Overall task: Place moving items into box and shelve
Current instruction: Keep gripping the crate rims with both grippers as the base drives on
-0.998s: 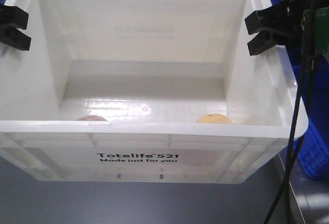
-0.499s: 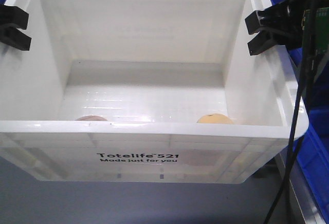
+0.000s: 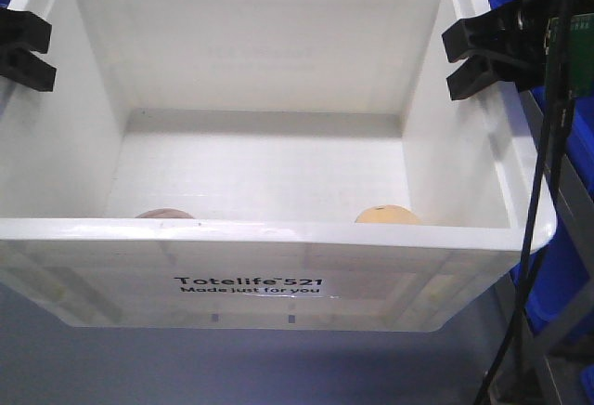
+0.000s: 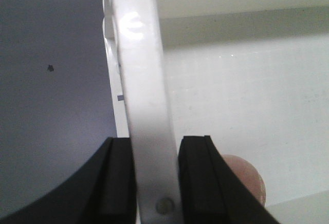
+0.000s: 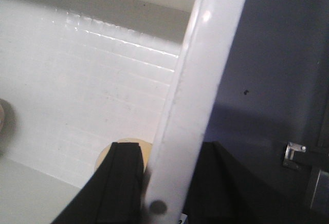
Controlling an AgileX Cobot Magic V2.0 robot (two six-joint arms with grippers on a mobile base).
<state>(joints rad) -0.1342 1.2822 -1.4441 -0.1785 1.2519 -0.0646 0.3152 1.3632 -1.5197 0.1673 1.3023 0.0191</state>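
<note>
Front-facing view: left claw (image 3: 46, 52) and right claw (image 3: 452, 64) each pinch a side rim of large white rectangular plastic tote (image 3: 278, 233). Pinkish-tan rounded lump (image 3: 164, 213) and pale-yellow rounded lump (image 3: 387, 215) lie inside. Shelving step in hand; next move needs a level, synchronised carry.

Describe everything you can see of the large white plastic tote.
The large white rectangular plastic tote is glossy and open-topped, with a ribbed rim and black print "Totelife 521 Made just for you" on its near wall. It stands upright. The left gripper and right gripper each pinch a side rim between black fingers. Inside, by the near wall, lie a pinkish-tan rounded lump and a pale yellow rounded lump.
</note>
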